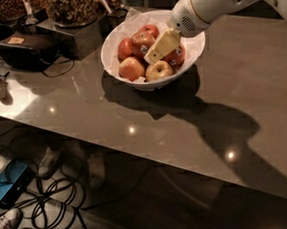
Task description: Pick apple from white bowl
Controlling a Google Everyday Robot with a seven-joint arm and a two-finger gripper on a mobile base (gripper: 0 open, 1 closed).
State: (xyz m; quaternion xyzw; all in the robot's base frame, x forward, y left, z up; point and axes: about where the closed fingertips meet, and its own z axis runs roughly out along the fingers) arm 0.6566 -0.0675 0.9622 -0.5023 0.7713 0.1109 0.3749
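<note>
The white bowl (193, 54) stands on the grey table near its far edge and is lined with white paper. It holds several apples. The orange-red apple (140, 39) with a small pale sticker lies in the middle of the bowl. A deeper-red stickered apple (177, 56) lies to its right. Yellower apples (131, 68) lie at the front. My gripper (153, 54) reaches down into the bowl from the upper right on a white arm. Its cream tip sits right beside the orange-red apple, on that apple's right side.
Dark containers of nuts (72, 9) with scoops stand at the back left on a black stand. A black box (24, 50) with a cable lies at the far left. The table's front edge (136, 157) runs diagonally. Cables and a blue object (10, 182) lie on the floor below.
</note>
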